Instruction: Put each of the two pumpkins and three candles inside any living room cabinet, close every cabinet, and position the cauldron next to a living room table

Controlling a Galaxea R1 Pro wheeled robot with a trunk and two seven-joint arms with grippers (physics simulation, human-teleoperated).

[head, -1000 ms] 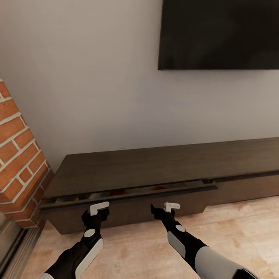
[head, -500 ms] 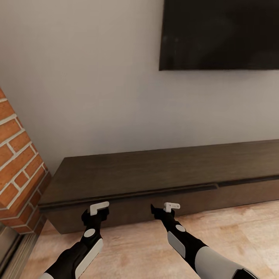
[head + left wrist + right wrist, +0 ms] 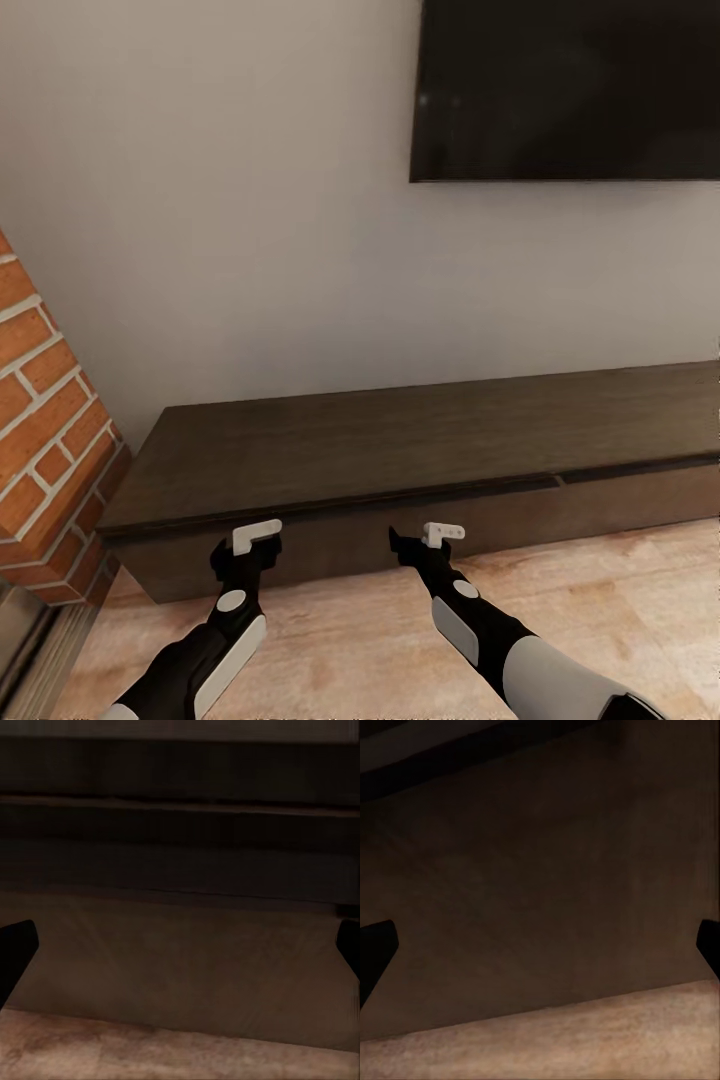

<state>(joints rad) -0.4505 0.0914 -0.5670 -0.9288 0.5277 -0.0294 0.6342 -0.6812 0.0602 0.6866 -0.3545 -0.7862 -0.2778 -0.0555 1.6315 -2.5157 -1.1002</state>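
The long, low dark brown cabinet runs along the wall, and its left drawer front sits flush with the body. My left gripper and right gripper are both right at that drawer front, just above the floor. The left wrist view has the drawer front close up, with the dark fingertips spread wide apart. It is the same in the right wrist view, where the fingertips frame the brown panel. Both grippers are open and hold nothing. Pumpkins, candles and cauldron are out of view.
A red brick column stands at the left, touching the cabinet's end. A black television hangs on the pale wall above the cabinet. Light wooden floor lies under my arms.
The left drawer, ajar a second ago with orange shapes showing in the gap, is now shut flush. The view shifted slightly; both arms keep their pose in the picture.
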